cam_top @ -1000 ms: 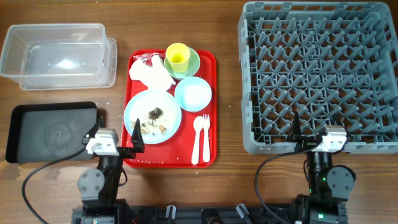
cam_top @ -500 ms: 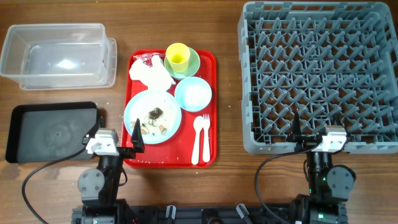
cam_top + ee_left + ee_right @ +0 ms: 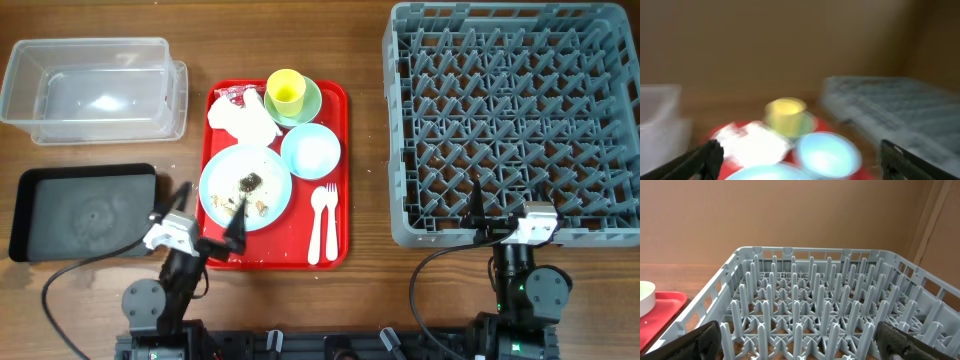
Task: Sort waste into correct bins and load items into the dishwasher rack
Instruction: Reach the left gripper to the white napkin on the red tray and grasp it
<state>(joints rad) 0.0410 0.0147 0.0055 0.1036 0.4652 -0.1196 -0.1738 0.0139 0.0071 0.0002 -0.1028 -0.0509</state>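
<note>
- ok, your left gripper [image 3: 210, 208] stands wide and holds nothing. it sits at the near left corner of the red tray [image 3: 335, 245], turned at a slant.
- one of its fingers lies over the near edge of the light blue plate [image 3: 222, 178]. from above you can't tell if it touches.
- the left wrist view is blurred. you can make out cup, bowl and napkin ahead, between the two finger tips.
- your right gripper [image 3: 505, 215] is also wide and holds nothing. it sits at the near edge of the grey dishwasher rack [image 3: 390, 120] and points into it. the right wrist view shows rows of upright pegs.
- the plate is on the left half of the red tray, with brownish-white food scraps [image 3: 248, 183] near its middle.
- the crumpled white napkin [image 3: 240, 120] lies behind the plate, at its far edge. the small red wrapper [image 3: 233, 95] peeks out at the tray's far left corner, beside the napkin.
- the yellow cup [image 3: 286, 90] stands upright in the pale green small bowl [image 3: 313, 100], at the tray's far edge.
- the light blue bowl [image 3: 311, 152] sits just right of the plate, near the green bowl.
- the white spoon and fork [image 3: 316, 232] lie side by side on the tray's near right part, handles toward you.
- the clear tub [image 3: 100, 42] is at the far left of the wooden table [image 3: 370, 300]. the black tray [image 3: 85, 210] sits nearer, left of your left gripper. both are well apart from the rack.
</note>
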